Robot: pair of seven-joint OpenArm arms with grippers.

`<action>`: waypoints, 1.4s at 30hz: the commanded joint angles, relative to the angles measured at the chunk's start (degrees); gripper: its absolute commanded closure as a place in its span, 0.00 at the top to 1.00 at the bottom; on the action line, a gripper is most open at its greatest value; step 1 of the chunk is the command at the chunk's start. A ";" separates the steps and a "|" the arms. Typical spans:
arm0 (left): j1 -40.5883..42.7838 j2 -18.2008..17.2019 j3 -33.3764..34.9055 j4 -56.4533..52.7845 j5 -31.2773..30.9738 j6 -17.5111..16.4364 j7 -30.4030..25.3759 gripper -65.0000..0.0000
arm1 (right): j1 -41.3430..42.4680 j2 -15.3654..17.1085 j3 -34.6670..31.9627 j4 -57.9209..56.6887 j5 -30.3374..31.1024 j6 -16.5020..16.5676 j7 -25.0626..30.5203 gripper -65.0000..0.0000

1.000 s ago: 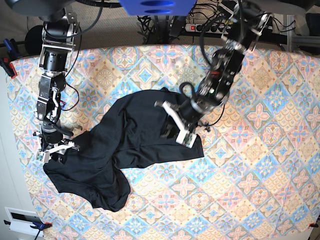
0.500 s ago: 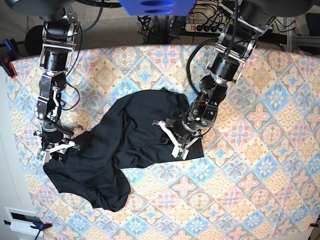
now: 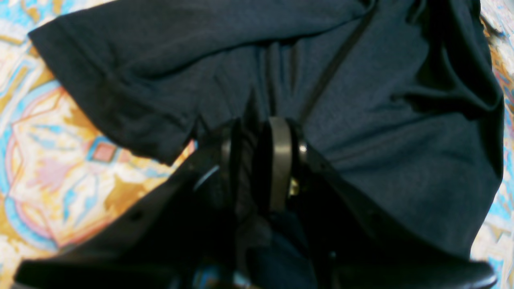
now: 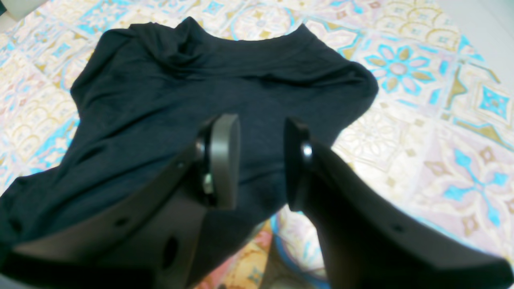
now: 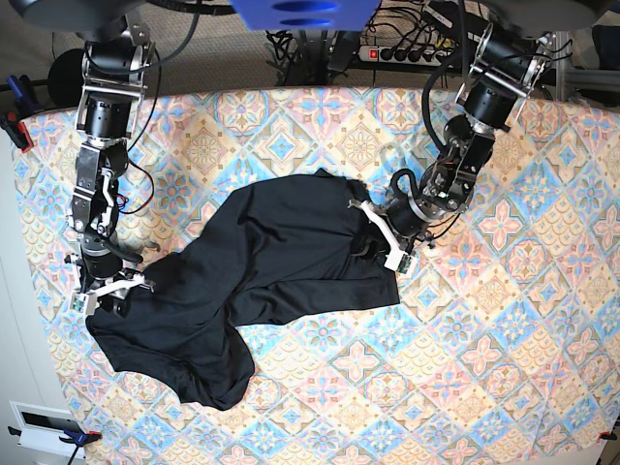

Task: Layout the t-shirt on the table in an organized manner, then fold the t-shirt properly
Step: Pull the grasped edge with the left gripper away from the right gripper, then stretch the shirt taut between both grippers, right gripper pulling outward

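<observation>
Left end effector (image 5: 386, 247) pinching a fold of the black t-shirt (image 5: 252, 291) at its right edge, likely to drag it flat across the patterned table (image 5: 504, 368); right end effector (image 4: 259, 160) spread, hovering empty over the crumpled far end.

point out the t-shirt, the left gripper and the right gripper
t-shirt (image 5: 262, 262), base view, middle of the crumpled black cloth
left gripper (image 3: 257, 132), left wrist view, between the tips pinching the cloth
right gripper (image 4: 261, 156), right wrist view, gap between the tips
</observation>
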 commanded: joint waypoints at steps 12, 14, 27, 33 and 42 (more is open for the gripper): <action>7.56 -7.24 -9.73 -3.08 6.95 3.39 13.82 0.19 | 1.48 0.89 0.14 1.06 0.53 0.26 0.98 0.29; 7.64 -7.60 -9.64 -3.34 6.95 3.39 13.82 0.19 | 1.48 0.89 0.14 0.88 0.53 0.26 0.98 0.29; 10.63 -15.77 -18.43 -3.52 6.95 3.39 13.64 0.19 | 1.48 0.89 0.32 1.06 0.53 0.26 0.98 0.29; 14.50 -16.21 -23.09 -3.17 6.86 2.78 13.38 0.19 | 1.22 0.89 0.14 1.15 0.61 0.26 0.89 0.29; 14.24 -13.22 -24.58 -3.08 6.95 -0.04 13.73 0.19 | -0.89 -0.60 0.75 0.44 5.27 0.26 -6.32 0.30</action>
